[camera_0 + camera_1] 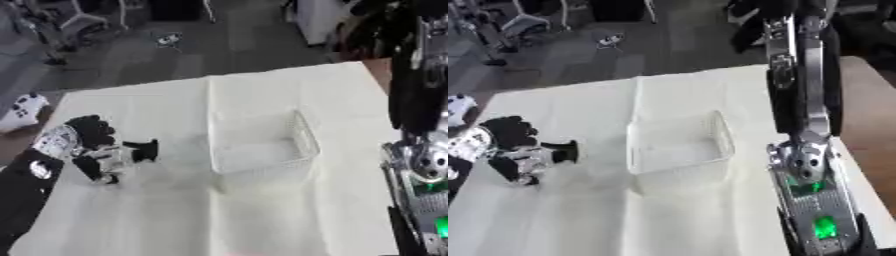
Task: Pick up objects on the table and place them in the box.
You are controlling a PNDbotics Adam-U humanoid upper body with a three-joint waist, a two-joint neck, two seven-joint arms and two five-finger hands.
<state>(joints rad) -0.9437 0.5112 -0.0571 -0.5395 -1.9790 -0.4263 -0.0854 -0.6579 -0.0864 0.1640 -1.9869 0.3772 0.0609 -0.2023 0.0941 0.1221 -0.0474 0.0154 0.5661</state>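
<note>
A clear, thin-walled box (262, 145) stands on the white cloth near the table's middle, and I cannot make out anything inside it. My left hand (98, 150) hovers low over the cloth just left of the box, its black back turned up. Something pale shows at the hand, too unclear to name. My right arm (802, 150) is at the right side, to the right of the box, with green lights on its forearm. It runs out of the picture, and I cannot make out the right hand. No loose object shows plainly on the cloth.
The white cloth (289, 210) covers the table and has a fold line running down its middle. A white object (22, 112) sits by the table's left edge. Beyond the far edge is grey floor with chairs and equipment.
</note>
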